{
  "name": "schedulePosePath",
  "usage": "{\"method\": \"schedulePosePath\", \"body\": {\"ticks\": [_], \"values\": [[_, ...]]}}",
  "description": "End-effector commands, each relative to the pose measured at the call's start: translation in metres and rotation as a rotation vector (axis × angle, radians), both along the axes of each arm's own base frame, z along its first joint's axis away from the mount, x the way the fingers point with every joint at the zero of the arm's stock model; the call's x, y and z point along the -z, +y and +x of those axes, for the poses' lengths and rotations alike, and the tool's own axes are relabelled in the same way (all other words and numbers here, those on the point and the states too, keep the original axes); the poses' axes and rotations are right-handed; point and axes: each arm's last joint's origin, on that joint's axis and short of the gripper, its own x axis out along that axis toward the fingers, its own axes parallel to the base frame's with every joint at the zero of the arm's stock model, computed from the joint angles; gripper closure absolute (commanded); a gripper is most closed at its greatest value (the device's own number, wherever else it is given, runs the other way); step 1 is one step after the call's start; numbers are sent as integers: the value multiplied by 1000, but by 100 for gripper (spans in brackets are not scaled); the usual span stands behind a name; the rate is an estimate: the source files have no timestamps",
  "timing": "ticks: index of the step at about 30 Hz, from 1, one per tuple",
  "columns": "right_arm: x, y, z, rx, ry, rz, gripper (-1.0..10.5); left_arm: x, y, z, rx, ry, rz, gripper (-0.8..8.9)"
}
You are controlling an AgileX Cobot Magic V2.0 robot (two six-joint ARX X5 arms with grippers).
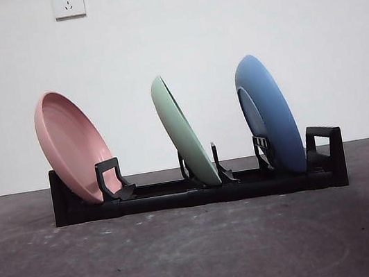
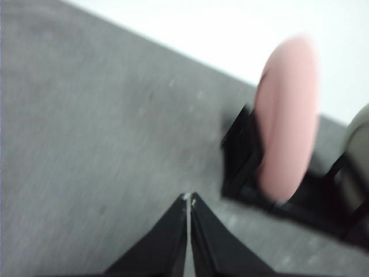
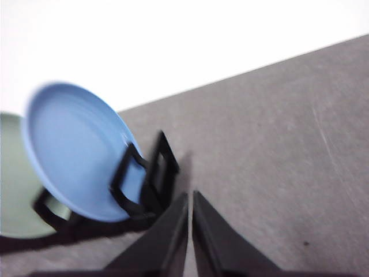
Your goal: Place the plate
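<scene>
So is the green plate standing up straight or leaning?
Leaning. In the front view the green plate sits on its edge in the middle slot of the black rack, its top tipped toward the pink plate.

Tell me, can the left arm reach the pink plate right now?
Probably yes. The left tool is shut and empty above bare table, and nothing lies between it and the pink plate leaning in the black rack.

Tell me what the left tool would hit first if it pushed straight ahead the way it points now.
Probably bare table. The left tool, jaws shut, points at grey tabletop; the pink plate and the black rack lie off to one side of that line. The view is blurred, so depth is uncertain.
</scene>
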Motion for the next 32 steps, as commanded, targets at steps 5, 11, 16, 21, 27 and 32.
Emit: {"method": "schedulePosePath", "body": {"ticks": [5,11,16,21,27,32], "values": [[-43,2,-14,-33,21,29,935,-65,-2,9,48,-35,19,804],[-83,6,-18,-158,19,26,935,-117,-8,28,202,18,50,804],[-110,9,-16,-273,42,5,935,-148,-17,45,340,53,32,804],[-135,11,-11,-373,50,-35,935,-167,-29,56,495,112,37,804],[-157,18,1,-581,79,-71,935,-179,-45,66,674,211,110,805],[-160,25,18,-754,128,-102,935,-179,-60,70,824,243,161,804]]}}
